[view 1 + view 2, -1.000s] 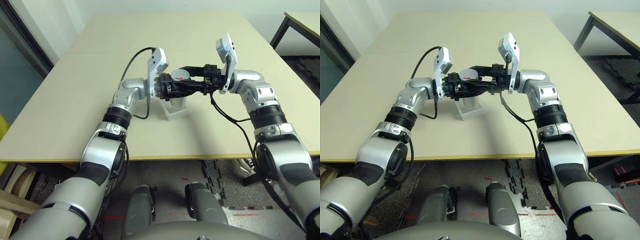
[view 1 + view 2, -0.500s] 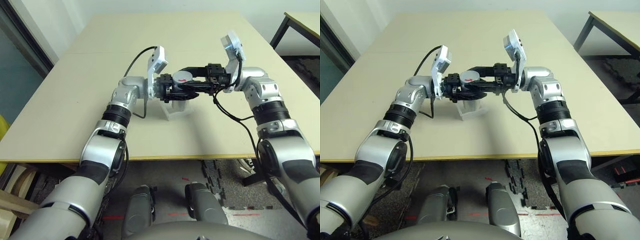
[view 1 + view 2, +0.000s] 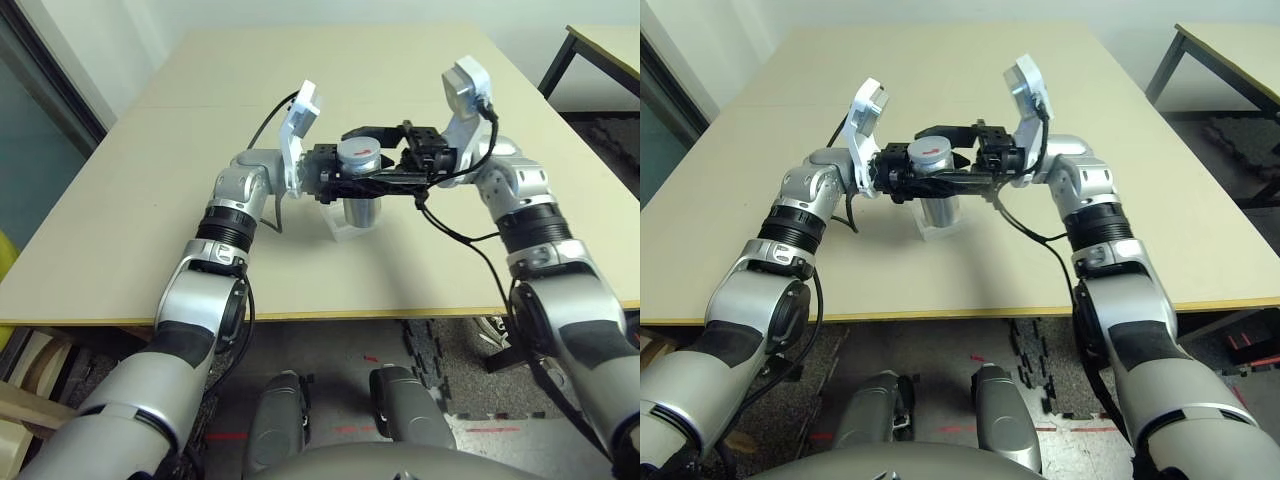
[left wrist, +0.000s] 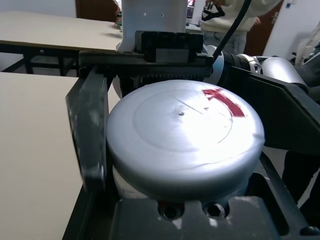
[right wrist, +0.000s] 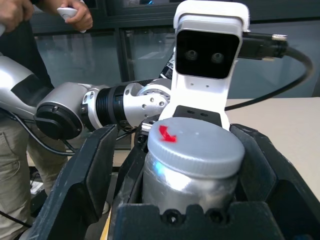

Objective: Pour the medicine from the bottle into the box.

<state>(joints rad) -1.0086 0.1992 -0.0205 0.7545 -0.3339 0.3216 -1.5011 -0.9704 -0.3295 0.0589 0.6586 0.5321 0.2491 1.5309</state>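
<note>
Two arms: both silver forearms reach in over the near edge of the table [image 3: 130, 200] and meet above its middle.
One bottle [image 3: 362, 190]: silver-grey, upright, lifted above the table between the two grippers.
One cap [image 3: 358, 153]: round and grey with a red mark on top; it sits on the bottle's top.
One box [image 3: 345, 228]: clear whitish plastic, resting on the table directly under the bottle and partly hidden by it.
Left gripper [image 3: 350, 182]: points across toward the robot's right, jaws clamped shut on the bottle's body just under the cap; in the left wrist view the cap [image 4: 185, 137] sits right above its black frame.
Right gripper [image 3: 940, 150]: points across toward the robot's left at the level of the cap; its jaws stand wide, one black finger [image 5: 82, 175] on either side of the cap [image 5: 195, 145] with a gap showing at each side, so it grips nothing.
Bottle in right wrist view [image 5: 185, 185]: shiny silver wall under the grey cap, sitting between the spread fingers.
One person [image 5: 20, 75]: stands near the robot's left arm, holding a small white object in one hand.
One further table [image 3: 605, 45]: stands at the far right, well apart.
</note>
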